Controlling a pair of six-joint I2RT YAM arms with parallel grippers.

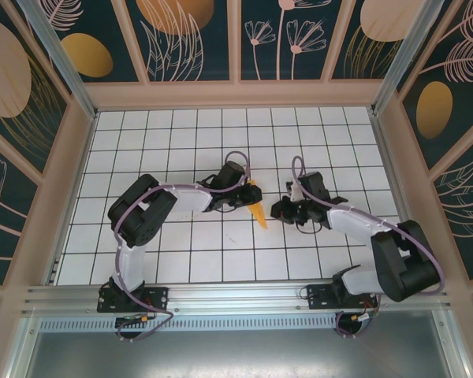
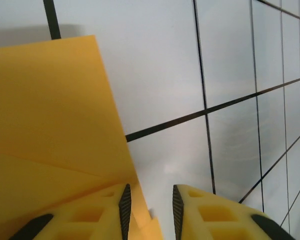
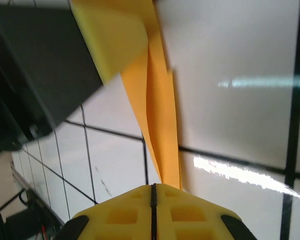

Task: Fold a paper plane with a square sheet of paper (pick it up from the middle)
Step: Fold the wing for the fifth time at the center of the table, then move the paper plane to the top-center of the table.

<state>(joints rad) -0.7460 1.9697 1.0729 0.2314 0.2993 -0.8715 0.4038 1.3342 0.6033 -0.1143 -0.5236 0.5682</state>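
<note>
The paper plane [image 1: 258, 211] is a slim orange-yellow folded dart at mid-table, between the two grippers. My left gripper [image 1: 243, 194] is at its far end. In the left wrist view the folded paper [image 2: 50, 110] spreads to the left. Its edge runs down into the gap of the left gripper [image 2: 150, 207], against the left finger [image 2: 124, 210]. The jaws stand apart and do not clamp it. My right gripper [image 1: 282, 209] is just right of the plane. In the right wrist view the right gripper [image 3: 153, 192] has its pads pressed together. The paper strip [image 3: 160, 115] narrows down to the fingertips, just right of the seam.
The white gridded tabletop [image 1: 221, 252] is walled by wooden panels [image 1: 236, 93] painted with orange ovals. In the right wrist view the left arm's dark body [image 3: 35, 75] and a yellow finger [image 3: 115, 35] sit close at the upper left. An aluminium rail [image 1: 236, 295] runs along the near edge.
</note>
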